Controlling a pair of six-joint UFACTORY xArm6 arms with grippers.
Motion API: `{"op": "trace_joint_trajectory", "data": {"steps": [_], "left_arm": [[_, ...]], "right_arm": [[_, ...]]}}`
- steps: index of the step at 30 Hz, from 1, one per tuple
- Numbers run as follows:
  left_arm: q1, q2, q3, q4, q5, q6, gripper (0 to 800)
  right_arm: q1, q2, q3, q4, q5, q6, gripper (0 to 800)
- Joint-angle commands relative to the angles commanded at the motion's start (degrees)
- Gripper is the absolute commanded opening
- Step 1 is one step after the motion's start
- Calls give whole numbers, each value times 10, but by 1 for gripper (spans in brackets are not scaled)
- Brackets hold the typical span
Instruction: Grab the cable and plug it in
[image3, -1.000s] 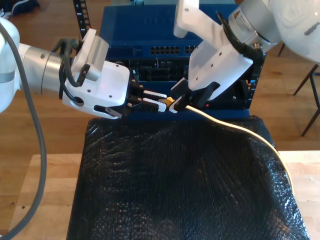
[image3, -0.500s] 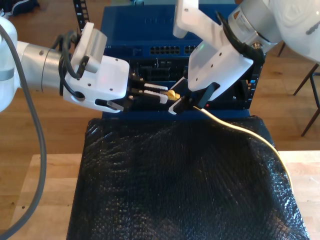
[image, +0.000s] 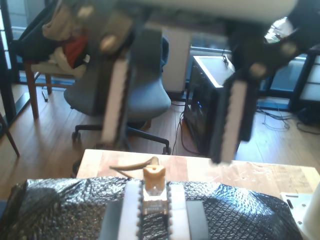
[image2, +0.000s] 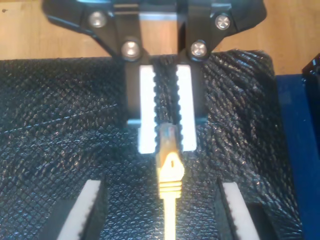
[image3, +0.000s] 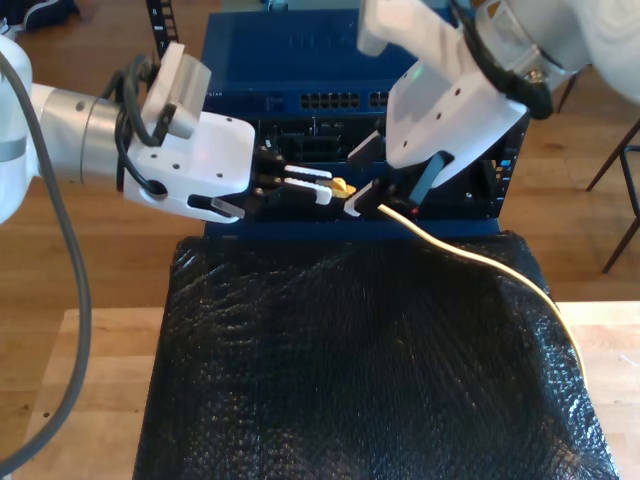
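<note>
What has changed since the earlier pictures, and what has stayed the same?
My second gripper opened, let go of the cable and drew back toward the exterior view's upper right. My first gripper rose slightly and now holds the plug alone. The cable's trail over the black mat stayed as it was.

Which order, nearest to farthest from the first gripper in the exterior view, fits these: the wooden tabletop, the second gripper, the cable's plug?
1. The cable's plug, clamped in the fingers of my first gripper.
2. My second gripper, just to the exterior view's right of the plug, open.
3. The wooden tabletop, bare at the exterior view's lower right, beyond the black mat.
</note>
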Motion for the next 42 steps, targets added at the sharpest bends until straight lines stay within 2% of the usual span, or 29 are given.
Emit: {"op": "trace_joint_trajectory", "data": {"steps": [7,16,24,42], "left_arm": [[21,17,-4,-2,6,-36,2],[25,20,-11,-3,32,-75,2],[42,30,-11,-38,61,-76,2],[50,31,-11,-40,99,-100,2]], "right_arm": [[1,-18,1,-1,19,-38,666],[3,-44,12,2,26,-104,789],[4,-45,12,3,26,-129,794],[1,-75,23,5,21,-175,777]]}}
